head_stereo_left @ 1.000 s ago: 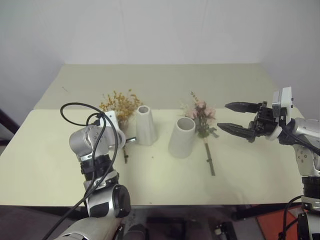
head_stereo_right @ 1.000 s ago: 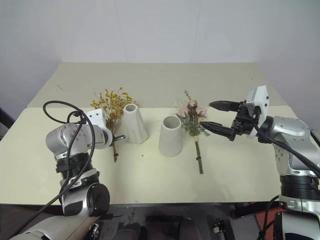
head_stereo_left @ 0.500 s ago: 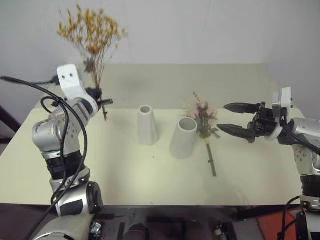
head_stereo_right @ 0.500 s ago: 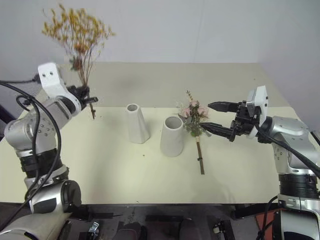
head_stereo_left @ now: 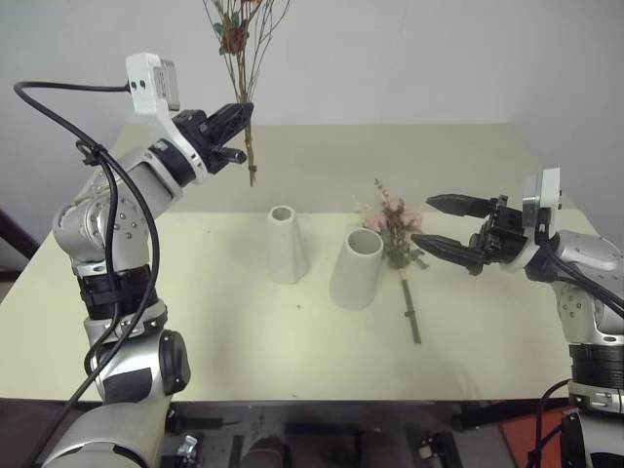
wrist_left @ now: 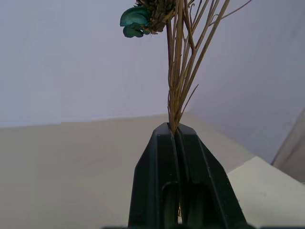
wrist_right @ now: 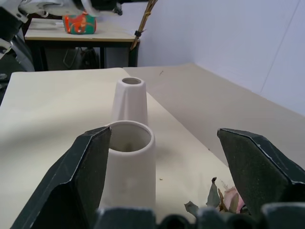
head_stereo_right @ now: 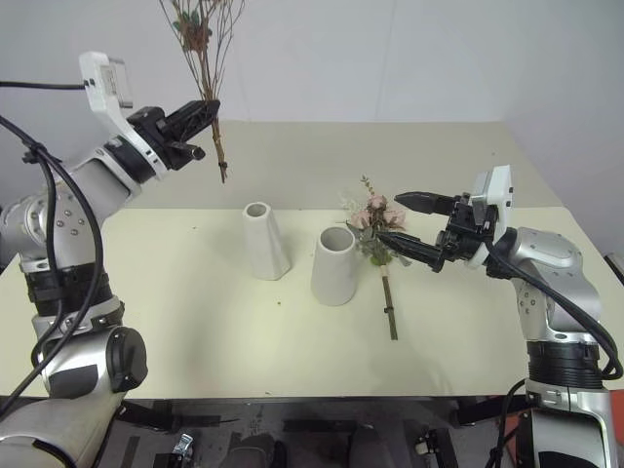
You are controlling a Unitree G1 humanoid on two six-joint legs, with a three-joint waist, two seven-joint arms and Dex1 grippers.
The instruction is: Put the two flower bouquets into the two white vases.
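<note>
Raised: left tool (head_stereo_left: 237, 132) gripping dried bouquet (head_stereo_left: 242, 58) — right tool (head_stereo_left: 439, 225) wide; vases (head_stereo_left: 356, 268) empty.

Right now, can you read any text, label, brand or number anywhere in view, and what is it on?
None: no readable text in any view.
The slim vase and wide vase are plain white, unmarked.
The orange and green thing on the far desk in the right wrist view bears a pattern too blurred to read.
</note>
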